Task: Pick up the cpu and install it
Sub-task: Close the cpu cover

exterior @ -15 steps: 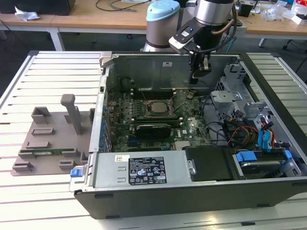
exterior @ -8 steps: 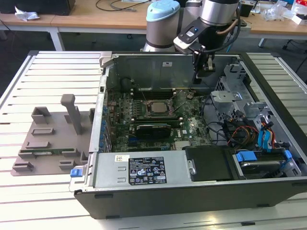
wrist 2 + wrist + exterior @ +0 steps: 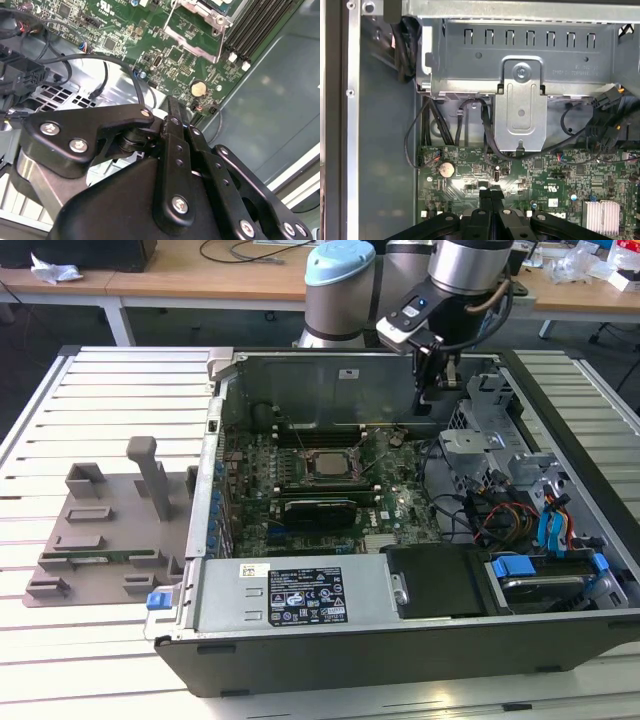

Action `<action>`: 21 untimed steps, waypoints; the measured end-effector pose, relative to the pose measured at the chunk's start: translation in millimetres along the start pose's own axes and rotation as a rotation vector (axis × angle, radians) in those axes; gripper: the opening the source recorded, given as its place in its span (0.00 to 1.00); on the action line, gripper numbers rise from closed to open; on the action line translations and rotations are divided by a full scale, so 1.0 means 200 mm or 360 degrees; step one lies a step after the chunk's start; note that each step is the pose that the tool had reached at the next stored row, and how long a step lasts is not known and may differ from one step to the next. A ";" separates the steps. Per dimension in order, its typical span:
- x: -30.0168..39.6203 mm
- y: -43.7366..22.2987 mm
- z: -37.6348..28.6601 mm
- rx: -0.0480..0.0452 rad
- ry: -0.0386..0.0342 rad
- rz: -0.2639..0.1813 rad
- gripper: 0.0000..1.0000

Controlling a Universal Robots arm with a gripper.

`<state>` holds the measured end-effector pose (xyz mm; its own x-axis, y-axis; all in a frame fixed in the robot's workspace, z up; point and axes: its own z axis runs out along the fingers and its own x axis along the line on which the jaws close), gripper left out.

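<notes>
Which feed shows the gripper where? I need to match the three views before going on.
Exterior view: the black gripper hangs in the open grey computer case, toward the exterior view's right.
First wrist view: gripper, shut, over the green motherboard, near a round silver coin battery.
Second wrist view: gripper close to that battery.
Shared landmark: the motherboard.

The exterior view looks down from above and well back onto the open case (image 3: 400, 650). Both wrist views look close past the gripper (image 3: 172, 107) (image 3: 491, 192) onto its motherboard (image 3: 125, 45) (image 3: 555, 180).
</notes>
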<state>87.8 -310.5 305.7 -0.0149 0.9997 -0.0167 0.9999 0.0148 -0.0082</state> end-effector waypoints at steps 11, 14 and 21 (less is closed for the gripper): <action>-0.001 0.077 0.011 0.0000 0.0000 0.0000 0.11; -0.001 0.088 0.013 0.0000 0.0000 0.0000 0.11; 0.000 0.112 0.046 0.0000 -0.0001 0.0000 0.11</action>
<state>110.2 -310.4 296.4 -0.0149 0.9997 -0.0171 0.9999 0.0148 -0.0083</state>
